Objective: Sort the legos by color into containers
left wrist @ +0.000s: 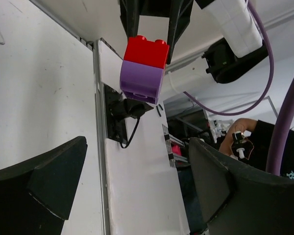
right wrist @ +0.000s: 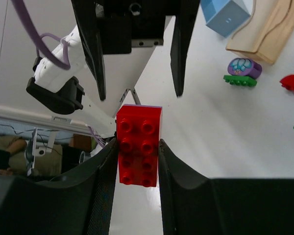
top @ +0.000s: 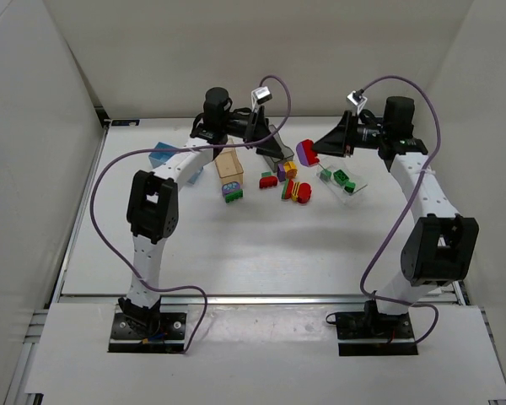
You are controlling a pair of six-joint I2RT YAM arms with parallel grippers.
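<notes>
My right gripper is shut on a red lego stacked on a purple one, held in the air at the back middle. My left gripper faces it with its jaws wide open and nothing between them; the red-and-purple clump hangs just ahead of its fingers. Loose legos lie on the table: a purple-and-green piece, a red-and-green one and a red, yellow and green clump. A clear container holds green legos.
A light blue container and a tan container stand at the back left, under the left arm. The same blue container and tan container show in the right wrist view. White walls close in the table's back and sides.
</notes>
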